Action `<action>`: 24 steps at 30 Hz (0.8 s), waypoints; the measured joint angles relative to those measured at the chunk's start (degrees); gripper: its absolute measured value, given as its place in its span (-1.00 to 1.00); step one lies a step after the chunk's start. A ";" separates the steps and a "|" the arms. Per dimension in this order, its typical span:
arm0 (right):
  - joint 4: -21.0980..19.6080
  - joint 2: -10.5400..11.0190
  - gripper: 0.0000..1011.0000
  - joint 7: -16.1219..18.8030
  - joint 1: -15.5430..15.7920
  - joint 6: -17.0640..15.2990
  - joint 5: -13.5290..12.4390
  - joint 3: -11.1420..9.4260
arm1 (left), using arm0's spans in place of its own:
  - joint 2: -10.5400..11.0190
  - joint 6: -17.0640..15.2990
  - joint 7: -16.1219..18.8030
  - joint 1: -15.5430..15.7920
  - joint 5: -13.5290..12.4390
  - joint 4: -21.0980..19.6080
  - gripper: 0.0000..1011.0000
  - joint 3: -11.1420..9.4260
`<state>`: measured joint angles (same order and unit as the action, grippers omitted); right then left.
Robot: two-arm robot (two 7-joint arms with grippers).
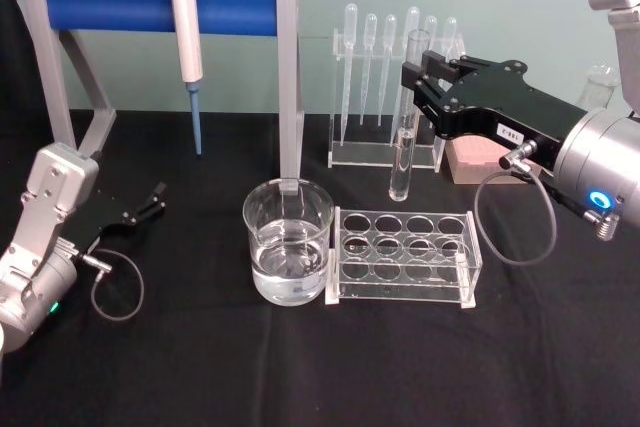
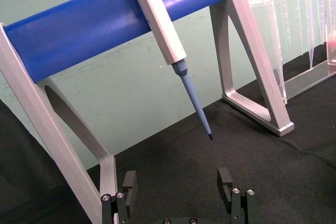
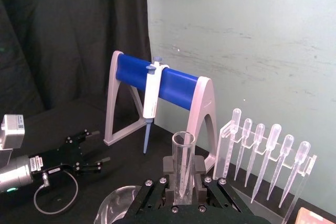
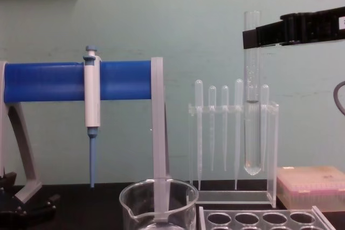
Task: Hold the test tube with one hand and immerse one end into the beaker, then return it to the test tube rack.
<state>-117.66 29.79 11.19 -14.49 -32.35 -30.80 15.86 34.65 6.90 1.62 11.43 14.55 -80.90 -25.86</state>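
The right gripper [image 1: 414, 79], clamped near the rim of the test tube [image 1: 401, 162], holds it upright in the air by the test tube rack [image 1: 470, 269], rounded end free for dipping into the beaker [image 1: 288, 243]; the left gripper [image 1: 155, 198] idles at left, fingers apart.

Left end effector [image 2: 177, 179], fingers parted, sat low over the black-clothed table [image 2: 294, 182], facing a grey-legged stand [image 2: 257, 72] whose blue crossbar [image 2: 89, 24] carried a white-and-blue pipette [image 2: 167, 40] hanging tip down, a clear rack [image 2: 310, 74] of plastic pipettes [image 2: 307, 19] just beyond one leg.
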 joint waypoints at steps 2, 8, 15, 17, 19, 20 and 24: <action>0.00 0.00 -0.56 0.00 0.00 0.00 0.00 0.00 | 0.00 0.00 0.00 0.00 0.00 0.00 0.98 0.00; 0.00 0.00 -0.56 -0.01 0.00 0.00 0.00 0.00 | 0.00 0.00 0.00 0.00 0.00 0.00 0.98 0.00; 0.00 0.00 -0.56 -0.01 0.00 0.00 0.00 0.00 | 0.00 0.00 0.00 0.00 0.00 0.00 0.98 0.00; 0.00 0.00 -0.56 0.00 0.00 0.00 0.00 0.00 | 0.00 0.00 0.00 0.00 0.00 0.00 0.98 0.00; 0.00 0.00 -0.56 0.00 0.00 0.00 0.00 0.00 | 0.00 0.00 0.00 0.00 0.00 0.00 0.98 0.00; 0.00 0.00 -0.56 0.00 0.00 0.00 0.00 0.00 | 0.00 0.00 0.00 0.00 0.00 0.00 0.98 0.00; 0.00 0.00 -0.56 0.00 0.00 0.00 0.00 0.00 | 0.00 0.00 0.00 0.00 0.00 0.00 0.98 0.00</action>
<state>-117.66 29.79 11.18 -14.49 -32.35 -30.80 15.86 34.64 6.90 1.62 11.43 14.55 -80.90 -25.86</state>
